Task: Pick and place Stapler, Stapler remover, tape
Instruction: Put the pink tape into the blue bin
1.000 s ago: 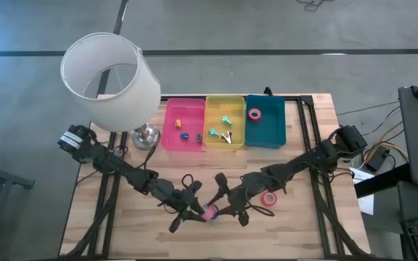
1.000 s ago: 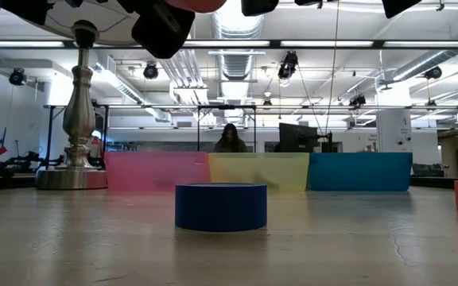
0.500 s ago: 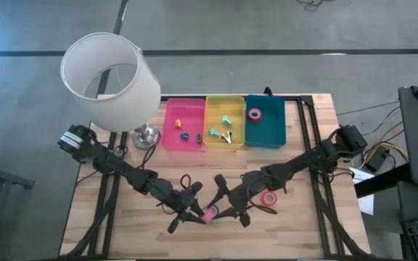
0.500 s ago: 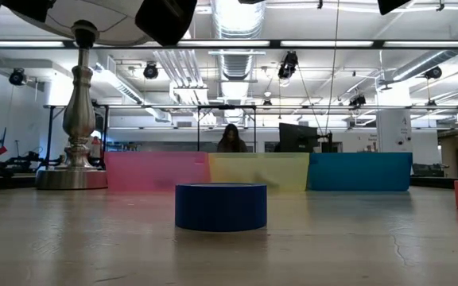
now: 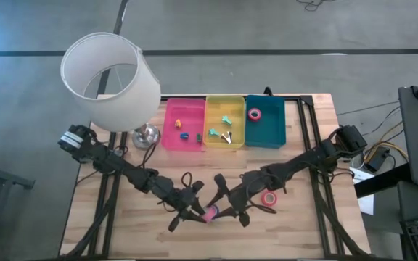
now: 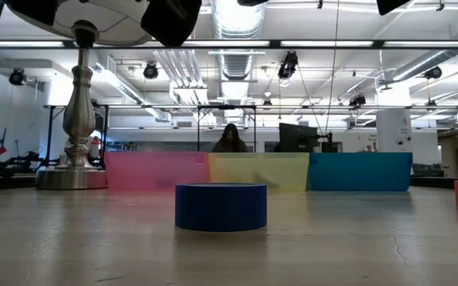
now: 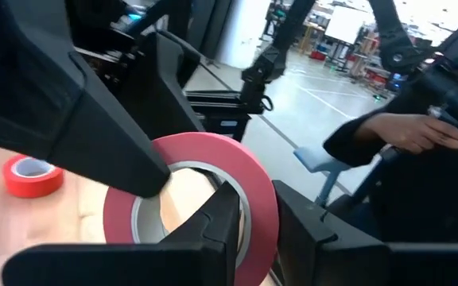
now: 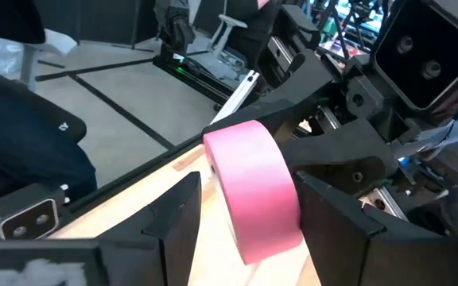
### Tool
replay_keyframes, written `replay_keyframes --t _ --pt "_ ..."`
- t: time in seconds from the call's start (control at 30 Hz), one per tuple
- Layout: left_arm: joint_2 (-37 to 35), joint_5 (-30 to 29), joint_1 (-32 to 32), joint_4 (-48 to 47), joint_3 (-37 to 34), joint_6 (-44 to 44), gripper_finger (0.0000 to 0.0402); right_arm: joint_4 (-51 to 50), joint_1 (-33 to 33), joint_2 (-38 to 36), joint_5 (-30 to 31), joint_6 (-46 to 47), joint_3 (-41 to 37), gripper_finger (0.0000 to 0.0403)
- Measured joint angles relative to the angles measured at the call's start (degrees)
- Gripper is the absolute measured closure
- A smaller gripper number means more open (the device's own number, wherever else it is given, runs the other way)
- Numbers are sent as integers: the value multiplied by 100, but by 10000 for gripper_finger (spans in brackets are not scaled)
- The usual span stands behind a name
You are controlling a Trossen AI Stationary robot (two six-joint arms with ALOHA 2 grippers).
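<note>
A pink tape roll hangs in the air between both grippers over the table's near middle. My left gripper comes from the left and is shut on it. My right gripper comes from the right and is open, with one finger beside each flat face of the roll. A red roll lies flat on the table just right of them. A dark blue roll lies flat under the held pink roll and is mostly hidden in the high view. Another pink roll lies in the teal bin. My left gripper pinches the pink roll's ring wall, with one finger inside the pale core and the other outside on the band. The roll is lifted clear and stands on edge. My right gripper straddles the roll's flat faces; I cannot tell whether its fingers touch.
A pink bin and a yellow bin with small coloured pieces stand left of the teal bin along the far edge. A lamp stands at the far left, its base beside the pink bin. A person's hand shows beyond the table.
In the low view, the dark arm parts have risen a little and a bit of the pink roll at the top edge has risen out of the picture. Both grippers have moved up a little with the roll. Seen from above, their place has hardly shifted.
</note>
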Motion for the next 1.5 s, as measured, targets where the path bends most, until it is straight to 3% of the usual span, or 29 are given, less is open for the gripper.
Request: replay_keyframes --t 0.27,0.6,0.73,1.03,1.33,1.5 --pt "0 -69 112 22 0 66 337 2 -9 0 39 -21 0 221" --pt "0 -59 115 15 0 264 337 -46 -9 0 12 -167 0 286" --pt "2 -59 117 3 0 215 334 -119 -9 0 9 -215 0 292" --pt "2 -337 119 -73 0 143 261 -459 -7 0 9 -153 -9 291" --pt "-15 -750 158 -248 -31 109 223 -1560 30 -391 -18 168 -17 291" --pt "-11 -1093 137 -412 -52 55 225 -2763 9 -919 651 653 -9 294"
